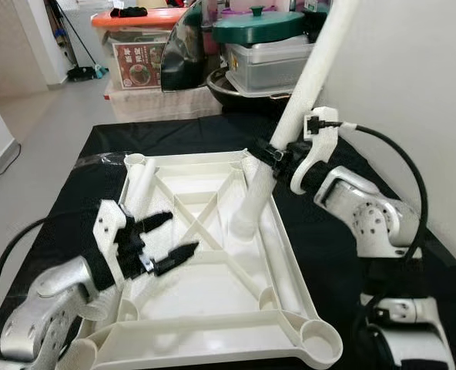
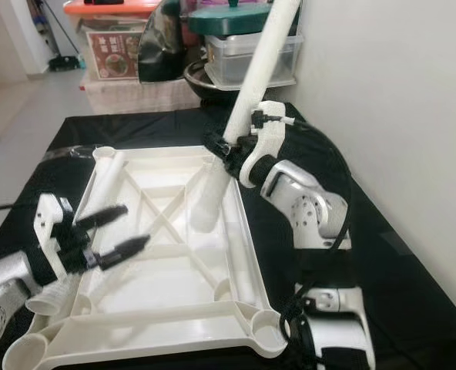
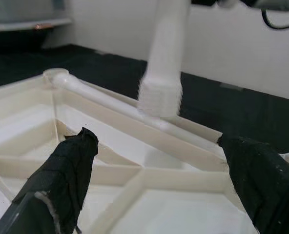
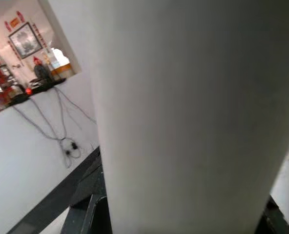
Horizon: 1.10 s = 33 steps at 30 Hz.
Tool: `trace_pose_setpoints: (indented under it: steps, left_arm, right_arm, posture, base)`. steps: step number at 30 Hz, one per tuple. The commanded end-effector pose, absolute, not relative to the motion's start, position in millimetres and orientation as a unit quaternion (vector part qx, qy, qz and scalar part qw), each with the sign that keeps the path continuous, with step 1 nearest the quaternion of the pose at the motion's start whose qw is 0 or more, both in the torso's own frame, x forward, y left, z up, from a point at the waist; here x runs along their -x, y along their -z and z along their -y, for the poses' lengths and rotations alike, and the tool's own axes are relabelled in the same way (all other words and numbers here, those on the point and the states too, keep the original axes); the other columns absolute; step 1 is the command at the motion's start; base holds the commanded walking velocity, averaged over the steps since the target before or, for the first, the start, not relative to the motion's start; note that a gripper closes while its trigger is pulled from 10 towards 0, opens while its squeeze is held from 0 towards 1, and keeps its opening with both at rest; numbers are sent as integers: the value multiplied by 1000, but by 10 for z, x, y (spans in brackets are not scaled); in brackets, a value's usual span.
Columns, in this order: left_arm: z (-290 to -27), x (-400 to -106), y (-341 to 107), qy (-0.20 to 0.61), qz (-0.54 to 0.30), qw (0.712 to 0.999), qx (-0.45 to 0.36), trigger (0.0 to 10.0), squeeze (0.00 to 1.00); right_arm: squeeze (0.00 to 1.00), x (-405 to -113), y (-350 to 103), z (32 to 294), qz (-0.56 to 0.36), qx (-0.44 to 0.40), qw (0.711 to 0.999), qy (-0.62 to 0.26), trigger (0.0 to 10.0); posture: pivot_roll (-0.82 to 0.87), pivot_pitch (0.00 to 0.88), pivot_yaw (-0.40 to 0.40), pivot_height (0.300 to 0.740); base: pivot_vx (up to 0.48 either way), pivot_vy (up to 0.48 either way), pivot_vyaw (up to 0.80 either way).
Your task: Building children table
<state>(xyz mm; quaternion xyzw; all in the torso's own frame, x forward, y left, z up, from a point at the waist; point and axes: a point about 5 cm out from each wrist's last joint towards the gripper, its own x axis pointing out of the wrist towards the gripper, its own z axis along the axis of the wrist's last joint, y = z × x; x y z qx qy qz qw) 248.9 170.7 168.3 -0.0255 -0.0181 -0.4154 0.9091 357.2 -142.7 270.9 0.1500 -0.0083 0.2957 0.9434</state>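
Early in the build, by the look of it: white tabletop (image 1: pixel 212 285) lying upside down on a black cloth (image 1: pixel 320 231), ribs and corner sockets facing up. One table leg (image 1: pixel 305 100) clamped in the right gripper (image 1: pixel 278 154), jaws closed round its middle, tilted over the tabletop with the threaded lower end hanging above the ribs, apart from any socket. Not yet screwed in. A second leg (image 1: pixel 139 189) lying flat along the far left inside edge of the tabletop, loose. Near right socket (image 1: pixel 319 339) open and bare; far corner sockets likewise unfilled, as far as can be seen. Left gripper (image 1: pixel 160 240) hovering over the near left part of the tabletop, fingers spread wide, holding nothing. Probably all legs left to fit, then turning the table upright.

Beyond the cloth: clear storage box (image 1: pixel 263 65) under a green lid (image 1: pixel 257 27), contents hard to make out; another box (image 1: pixel 139 62) with an orange lid and a printed label
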Motion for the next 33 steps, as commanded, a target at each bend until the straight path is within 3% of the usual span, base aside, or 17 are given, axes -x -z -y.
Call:
trace_pose_setpoints:
  steps: [1,8,13,14,19,33]
  left_arm:
    - [-1664,-2455,-1637,420,9,907,35,10000,0]
    - [-1686,-2515,-1432,350,-26,936,30,10000,0]
    - [-1716,-2466,-1240,329,-64,942,30,10000,0]
    - [-1707,-2467,-1230,326,-64,943,36,10000,0]
    - [-1694,-2478,-1213,321,-65,944,41,10000,0]
    - [-1621,-2500,-1214,336,-61,939,45,10000,0]
  right_arm:
    - [0,-3596,-2862,1518,47,-149,947,-282,0]
    - [0,-3570,-3099,1654,102,-147,944,-278,0]
    - [0,-3339,-3269,1508,154,-142,899,-384,0]
    - [0,-3191,-3307,1396,165,-138,870,-443,0]
    - [0,-3096,-3290,1304,167,-129,851,-481,0]
    - [0,-3046,-3126,1213,139,-124,844,-503,0]
  posture:
    - [52,0,-18,740]
    - [41,0,-8,740]
    - [36,0,-5,740]
    - [33,0,-2,740]
    - [30,0,-3,740]
    - [35,0,-4,740]
  base:
    - [0,0,0]
    - [0,0,0]
    - [0,0,0]
    - [0,0,0]
    - [0,0,0]
    - [0,0,0]
